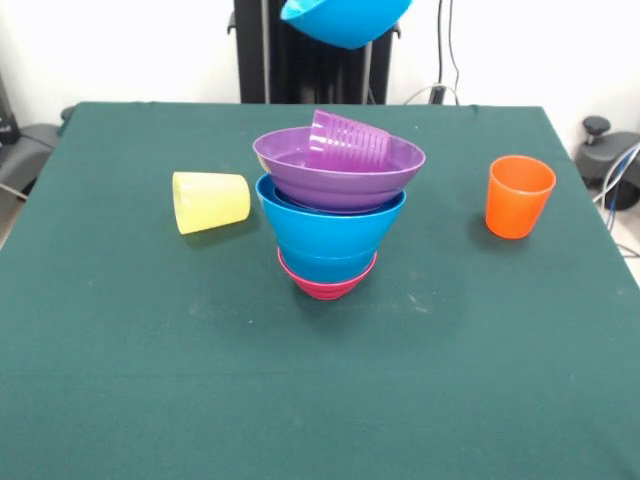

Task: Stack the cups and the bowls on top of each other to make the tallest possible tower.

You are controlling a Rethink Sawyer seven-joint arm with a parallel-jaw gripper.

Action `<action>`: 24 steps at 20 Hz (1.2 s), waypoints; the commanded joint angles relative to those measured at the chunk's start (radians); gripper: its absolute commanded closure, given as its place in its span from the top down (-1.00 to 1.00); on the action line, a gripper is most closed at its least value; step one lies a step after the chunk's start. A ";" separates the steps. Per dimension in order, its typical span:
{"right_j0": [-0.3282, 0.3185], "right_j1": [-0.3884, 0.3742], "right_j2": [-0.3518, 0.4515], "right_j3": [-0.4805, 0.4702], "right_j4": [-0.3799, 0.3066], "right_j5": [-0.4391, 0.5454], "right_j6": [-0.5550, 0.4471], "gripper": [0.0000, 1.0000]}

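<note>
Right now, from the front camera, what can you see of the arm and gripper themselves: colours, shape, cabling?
Almost nothing. No arm link or gripper shows; a blue bowl at the top edge covers where they would enter. Behind it stands the black pedestal, a ribbed upright column, with thin dark cables hanging down beside it.

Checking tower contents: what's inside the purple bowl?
A purple cup lies tilted on its side in the purple bowl. The bowl's wall hides the cup's lower side.

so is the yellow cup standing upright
No, the yellow cup lies on its side on the green table, left of the tower.
</note>
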 commanded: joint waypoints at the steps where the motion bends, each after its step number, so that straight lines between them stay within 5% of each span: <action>1: -0.095 0.046 0.216 0.108 -0.136 -0.082 -0.178 -1.00; 9: -0.136 0.192 0.229 0.039 -0.306 -0.202 -0.080 -1.00; 24: -0.168 0.277 0.244 -0.011 -0.437 -0.257 -0.001 -1.00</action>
